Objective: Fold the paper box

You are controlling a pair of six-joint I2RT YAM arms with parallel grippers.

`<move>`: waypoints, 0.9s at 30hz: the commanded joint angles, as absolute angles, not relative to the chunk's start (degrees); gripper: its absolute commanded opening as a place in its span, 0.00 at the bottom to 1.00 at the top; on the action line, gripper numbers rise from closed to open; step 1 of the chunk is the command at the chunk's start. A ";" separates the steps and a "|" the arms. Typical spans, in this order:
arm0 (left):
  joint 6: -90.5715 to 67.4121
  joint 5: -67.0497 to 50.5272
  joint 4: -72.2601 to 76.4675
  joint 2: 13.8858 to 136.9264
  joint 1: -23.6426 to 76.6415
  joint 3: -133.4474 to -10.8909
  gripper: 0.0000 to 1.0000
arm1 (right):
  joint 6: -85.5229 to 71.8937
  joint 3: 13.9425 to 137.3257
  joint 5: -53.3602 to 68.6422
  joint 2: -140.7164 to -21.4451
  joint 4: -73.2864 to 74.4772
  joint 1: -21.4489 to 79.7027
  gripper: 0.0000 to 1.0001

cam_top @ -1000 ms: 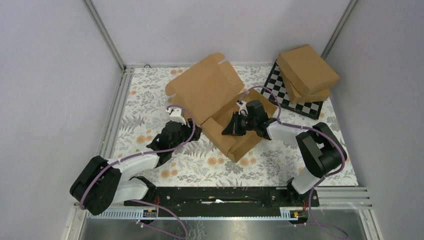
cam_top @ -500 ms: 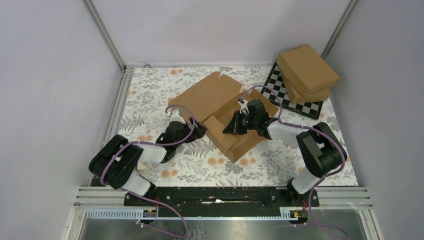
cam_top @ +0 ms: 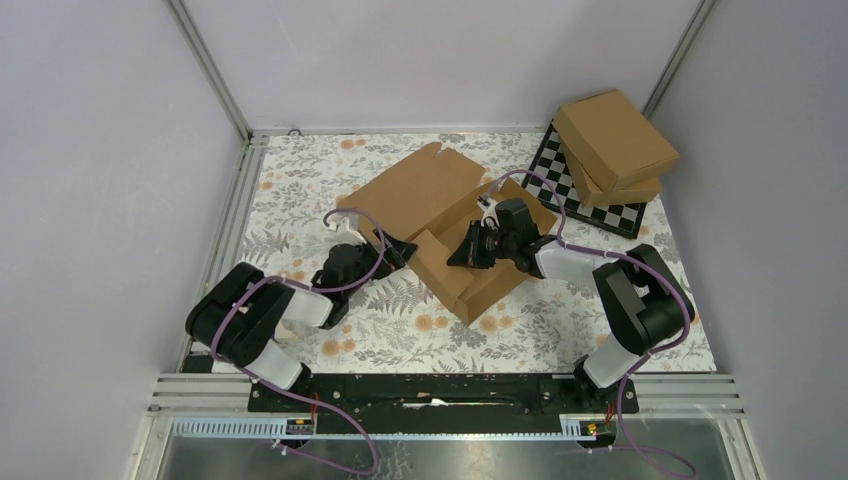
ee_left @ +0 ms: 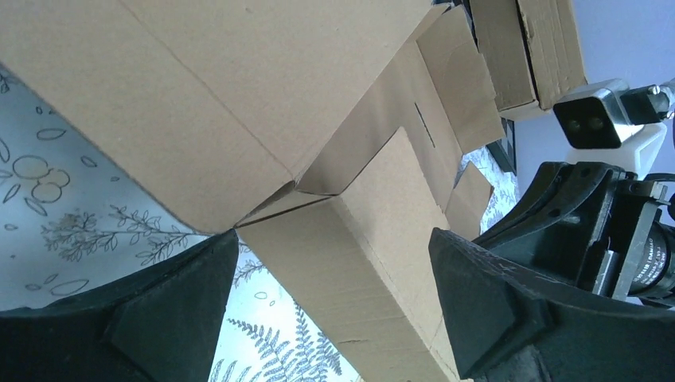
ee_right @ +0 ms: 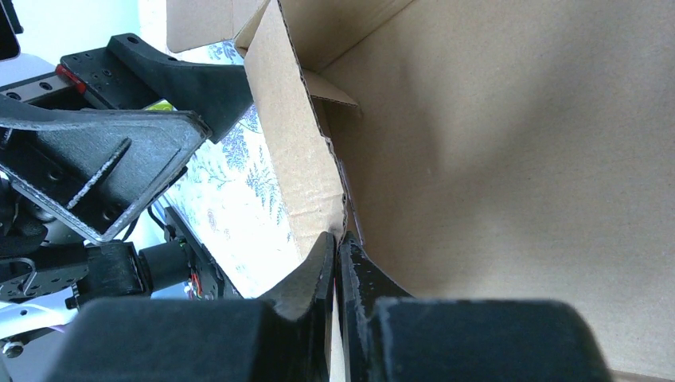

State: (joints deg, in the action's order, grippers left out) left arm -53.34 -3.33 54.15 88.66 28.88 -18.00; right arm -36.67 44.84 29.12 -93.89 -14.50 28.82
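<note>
Box position: the paper box (cam_top: 437,238) sits mid-bench (cam_top: 300,190), half formed. The lid panel (cam_top: 420,185) leans back toward the far side, and the tray (cam_top: 480,285) has its walls up on the near side.
Left pincer: the left pincer (ee_left: 333,239) is spread wide with nothing in it, just off the corner where lid meets tray.
Right pincer: the right pincer (ee_right: 336,247) is nipped tight on the tray wall that faces the left arm, one finger on either side of the card.
Handling: by my read it's light, thin corrugated card. It should be stiff across a panel and quick to hinge on a crease, and it may skate on the cloth unless pinned.
Where to grip: likely a wall's top edge or a flap's free edge, close to a fold. Squeeze too hard and the edge could crush.
Tray contents: nothing visible, just bare card inside.
Other boxes: two ready-made boxes (cam_top: 612,140) are stacked shut on a checkered board (cam_top: 560,185), well apart at far right. What's inside them is hidden.
</note>
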 commanded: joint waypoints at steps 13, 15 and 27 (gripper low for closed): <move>-54.21 -3.26 54.48 94.55 25.76 -25.81 0.90 | -33.55 44.82 26.79 -96.45 -11.07 29.00 0.00; -55.05 -3.35 54.89 95.22 25.59 -26.01 0.82 | -33.52 44.94 26.89 -96.42 -11.07 29.03 0.00; -52.24 -10.50 63.34 96.53 25.75 -26.46 0.62 | -33.74 45.76 27.94 -97.52 -11.07 29.09 0.00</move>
